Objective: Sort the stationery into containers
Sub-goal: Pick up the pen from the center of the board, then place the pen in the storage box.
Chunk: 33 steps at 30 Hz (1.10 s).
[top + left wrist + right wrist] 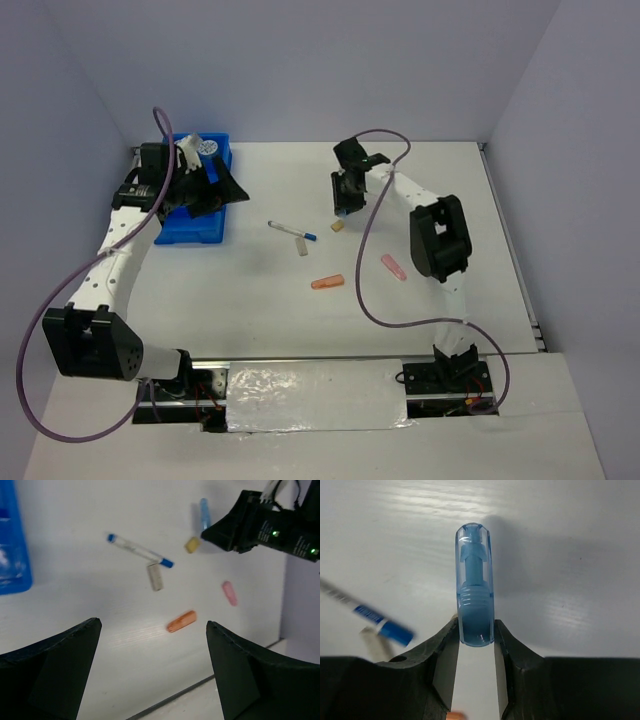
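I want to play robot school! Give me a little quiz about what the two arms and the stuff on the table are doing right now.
1. True or false: the right gripper has its fingers on either side of the light-blue stick.
2. Which thing lies closest to the white pen? A) the pink stick B) the grey eraser C) the orange stick
3. Fill in the gap: the left gripper has nothing between its fingers, so it is ___ (open or shut).

Key: 1 true. 2 B. 3 open.
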Each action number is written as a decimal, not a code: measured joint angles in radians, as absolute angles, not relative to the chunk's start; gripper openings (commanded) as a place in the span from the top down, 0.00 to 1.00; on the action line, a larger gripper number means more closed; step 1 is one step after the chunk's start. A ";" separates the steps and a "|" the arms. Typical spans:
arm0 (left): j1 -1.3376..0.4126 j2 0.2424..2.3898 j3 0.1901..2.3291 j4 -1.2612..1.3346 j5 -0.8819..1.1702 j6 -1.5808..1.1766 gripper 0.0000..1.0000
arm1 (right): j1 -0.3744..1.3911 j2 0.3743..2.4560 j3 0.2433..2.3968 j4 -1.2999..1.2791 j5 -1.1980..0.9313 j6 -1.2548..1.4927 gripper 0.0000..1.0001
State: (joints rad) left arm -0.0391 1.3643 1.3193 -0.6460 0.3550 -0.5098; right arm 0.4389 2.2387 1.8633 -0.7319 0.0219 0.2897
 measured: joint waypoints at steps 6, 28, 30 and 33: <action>-0.060 1.365 1.295 -0.398 0.566 -0.643 0.01 | 0.443 1.900 1.687 -0.631 -0.106 0.366 0.73; -0.201 1.466 1.317 -0.084 0.683 -0.979 0.07 | 0.619 1.590 1.625 -0.586 -0.266 0.427 0.71; -0.215 1.485 1.325 -0.086 0.683 -0.979 0.08 | 0.635 1.613 1.658 -0.600 -0.265 0.422 0.71; -0.233 1.504 1.334 -0.088 0.679 -0.980 0.17 | 0.656 1.650 1.707 -0.627 -0.256 0.408 0.71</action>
